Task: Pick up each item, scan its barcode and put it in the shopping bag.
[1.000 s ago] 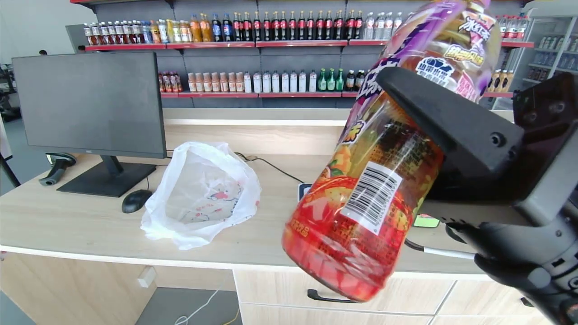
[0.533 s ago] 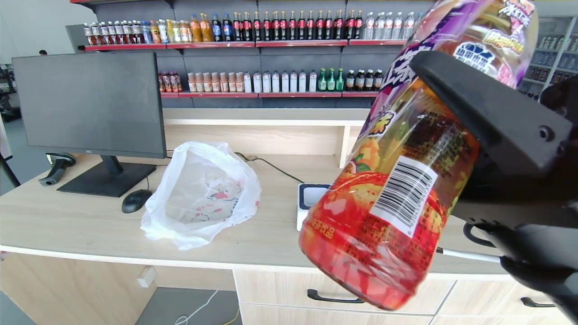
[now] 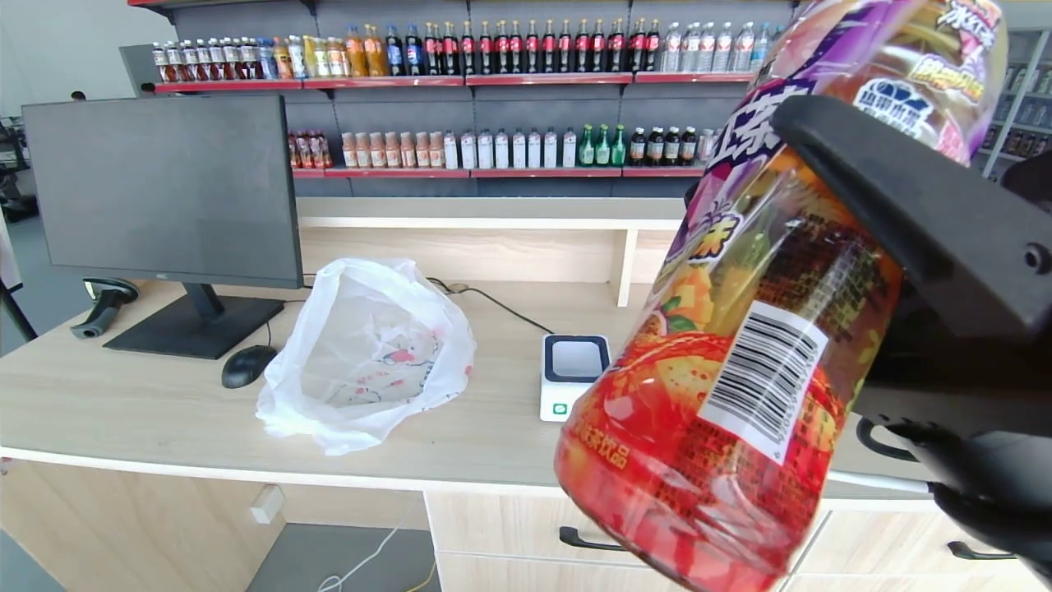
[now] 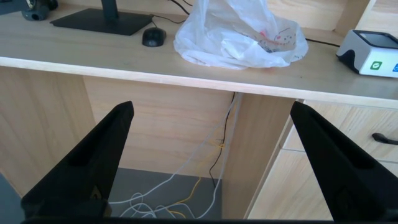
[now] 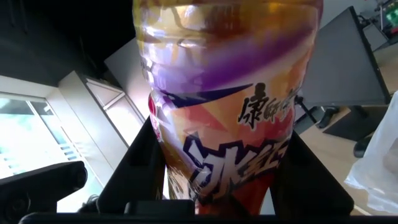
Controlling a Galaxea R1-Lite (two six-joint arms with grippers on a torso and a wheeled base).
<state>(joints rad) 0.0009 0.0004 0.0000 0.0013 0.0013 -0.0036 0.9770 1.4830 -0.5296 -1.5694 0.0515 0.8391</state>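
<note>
head view shows bottle (image 3: 740,345) barcode (image 3: 766,380), scanner (image 3: 574,375).

At the head view's right, a broad matte-black jaw is fastened by a round recessed screw (image 3: 1036,257); a thin white cable (image 3: 879,483) is seen beneath.

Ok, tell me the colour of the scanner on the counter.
The scanner is white with a dark top window; head view shows it best.

Clear glossy plastic, shiny printed film wrap: bottle (image 3: 740,370). Thin translucent white plastic, crinkled: shopping bag (image 3: 370,353). Pale wood grain, smooth and matt: counter (image 3: 123,403). White plastic, glossy dark window: scanner (image 3: 573,374). Matt black: monitor (image 3: 164,189).
</note>
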